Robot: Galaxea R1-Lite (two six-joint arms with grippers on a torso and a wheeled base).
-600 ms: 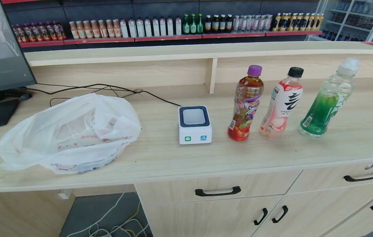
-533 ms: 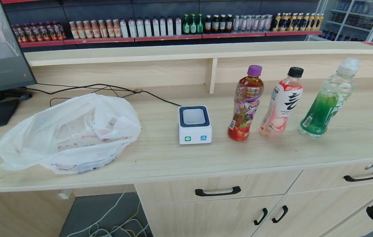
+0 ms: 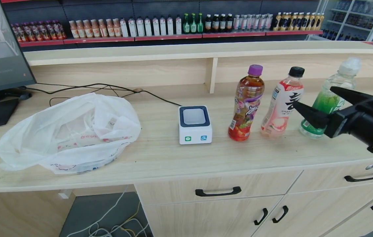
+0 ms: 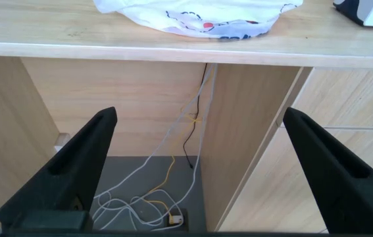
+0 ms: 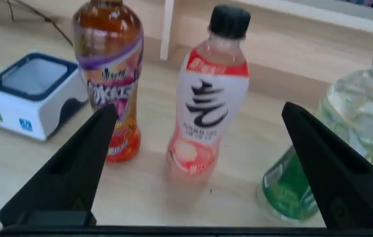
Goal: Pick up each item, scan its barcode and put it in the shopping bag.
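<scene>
Right gripper [image 3: 314, 96] is hovering wide open, empty, before the pink bottle [image 3: 281, 105] toward the counter's [image 3: 160, 158] right end, likely lining up a grasp. Left gripper [image 4: 199, 113] is hanging open, empty, under the front edge, below the shopping bag [image 3: 71, 131].

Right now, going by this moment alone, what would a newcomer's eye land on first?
Three drink bottles stand in a row on the counter, right of the scanner: a purple-capped bottle, a black-capped pink bottle and a green bottle. The open right claw hangs in front of the pink and green ones, touching neither. At the left lies the crumpled white shopping bag.
</scene>
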